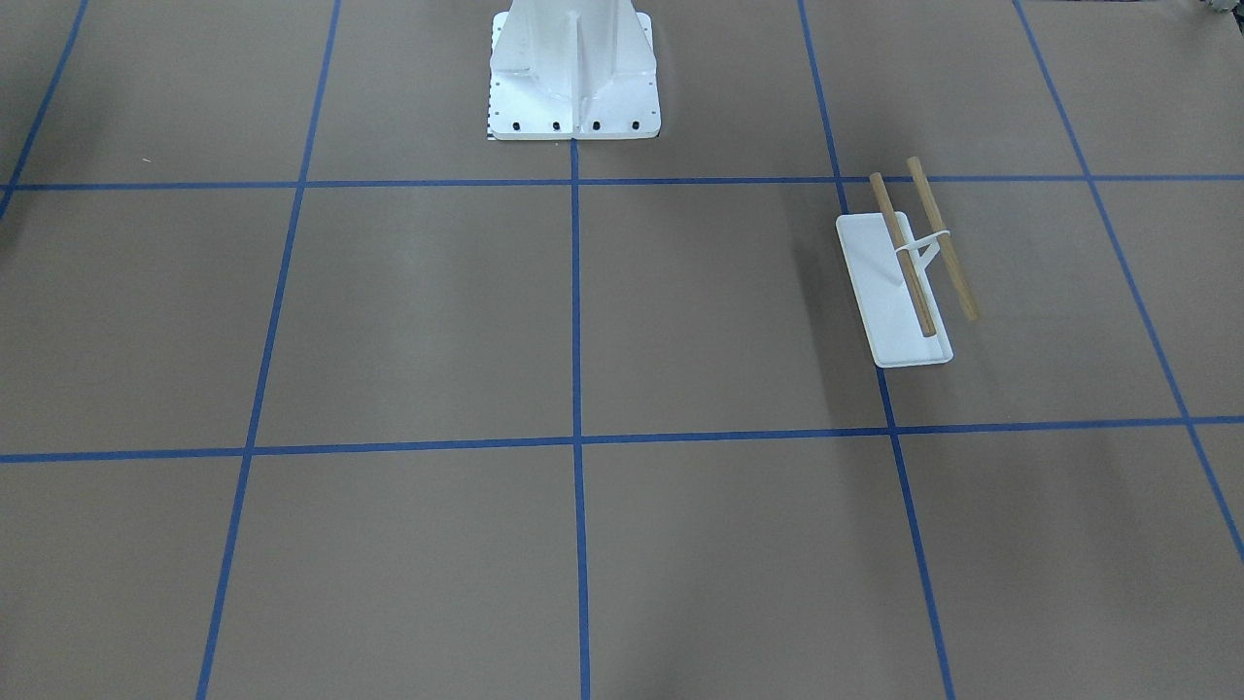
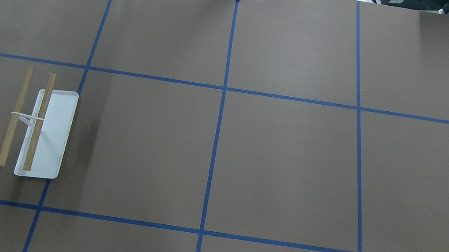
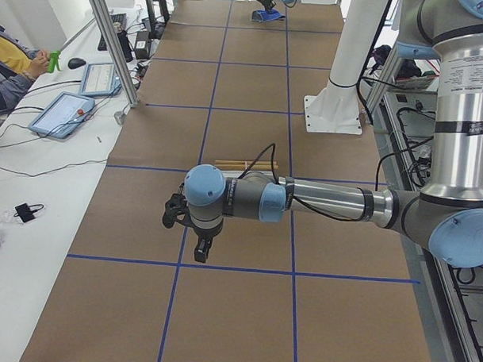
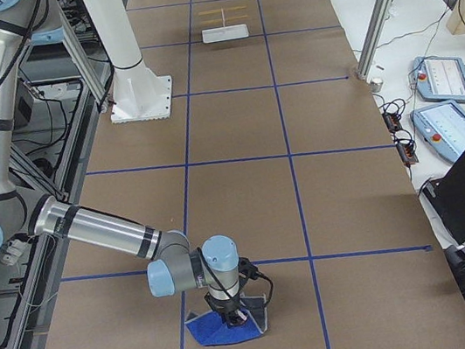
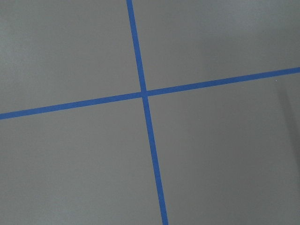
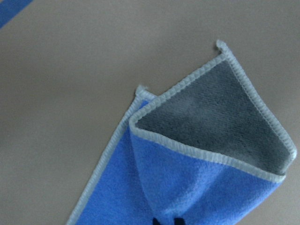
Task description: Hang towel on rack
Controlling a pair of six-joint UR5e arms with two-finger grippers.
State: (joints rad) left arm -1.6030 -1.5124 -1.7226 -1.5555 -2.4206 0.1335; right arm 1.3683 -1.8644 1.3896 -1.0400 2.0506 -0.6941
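The towel (image 4: 226, 328) is royal blue with a grey stitched edge and lies on the table's near end in the exterior right view. In the right wrist view the towel (image 6: 187, 183) is folded over and shows its grey underside. My right gripper (image 4: 234, 318) stands straight down on it; its dark tips (image 6: 166, 220) sit close together with the cloth drawn up to them. The rack (image 2: 50, 131), a white tray with two wooden bars, stands far off on the left side; it also shows in the front-facing view (image 1: 899, 292). My left gripper (image 3: 201, 253) hangs above bare table near the rack (image 3: 244, 164); I cannot tell if it is open.
The large white bolted pedestal (image 1: 573, 78) stands at the robot's side of the table. Blue tape lines (image 5: 145, 93) grid the brown table. Operators' tablets (image 4: 438, 75) and cables lie on the white bench beyond the table's far edge.
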